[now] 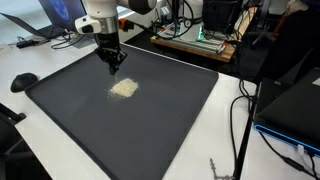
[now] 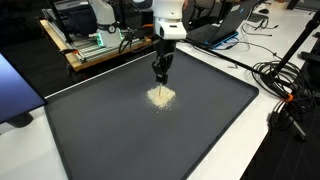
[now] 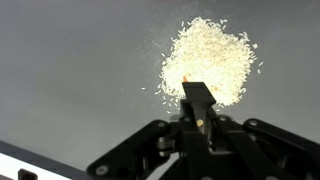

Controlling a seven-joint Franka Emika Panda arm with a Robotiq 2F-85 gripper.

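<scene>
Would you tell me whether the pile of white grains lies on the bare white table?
No, in an exterior view the pile of white grains lies on the dark mat, well inside its edges.

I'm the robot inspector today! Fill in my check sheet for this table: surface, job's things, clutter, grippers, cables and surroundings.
Surface: flat dark grey mat lying on a white table.
Job's things: small heap of pale rice-like grains near the mat's middle, with loose grains scattered around it.
Clutter: black rounded object on the table beside a corner of the mat.
Grippers: black gripper pointing down at the heap's edge; jaws look shut; whether it touches the grains cannot be told.
Cables: black cables tangled on the table beside the mat.
Surroundings: wooden board with electronics and an open laptop behind the mat.
</scene>
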